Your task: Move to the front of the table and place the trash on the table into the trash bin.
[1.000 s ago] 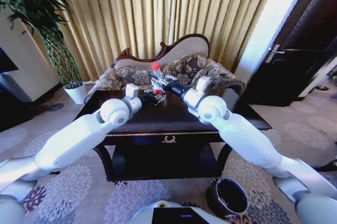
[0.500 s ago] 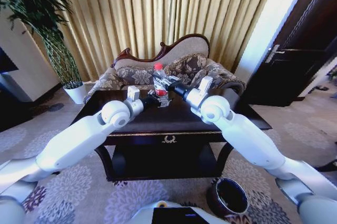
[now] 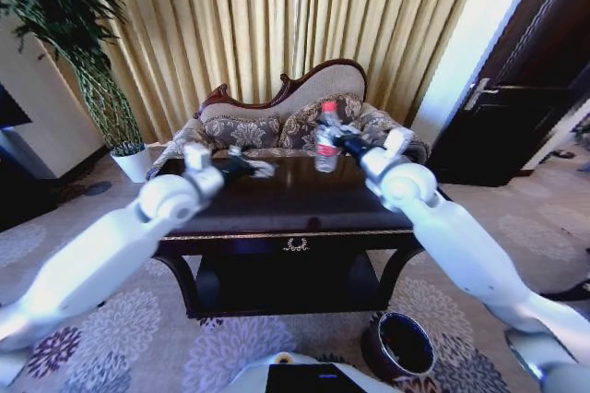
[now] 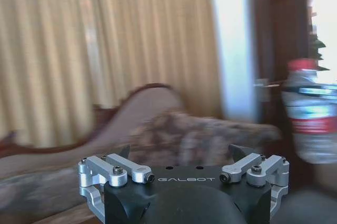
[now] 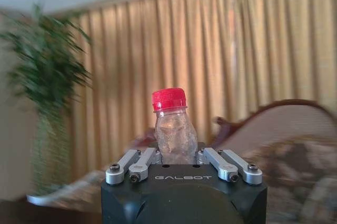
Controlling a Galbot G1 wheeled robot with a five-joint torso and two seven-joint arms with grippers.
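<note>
Currently right tool [image 3: 339,142] clamps small clear plastic bottle with red cap [image 3: 326,137] above glossy dark counter [image 3: 277,204]. Left tool [image 3: 241,167] is open and empty. Keep bottle upright toward round brown bin [image 3: 399,345].

The table [image 3: 304,208] top lies bare between the two arms, open room to pass. Behind it the sofa [image 3: 286,112] backs right up, closing the far side. The trash bin [image 3: 399,345] sits low on the carpet by the right front leg, mouth uncovered, under the right arm.
</note>
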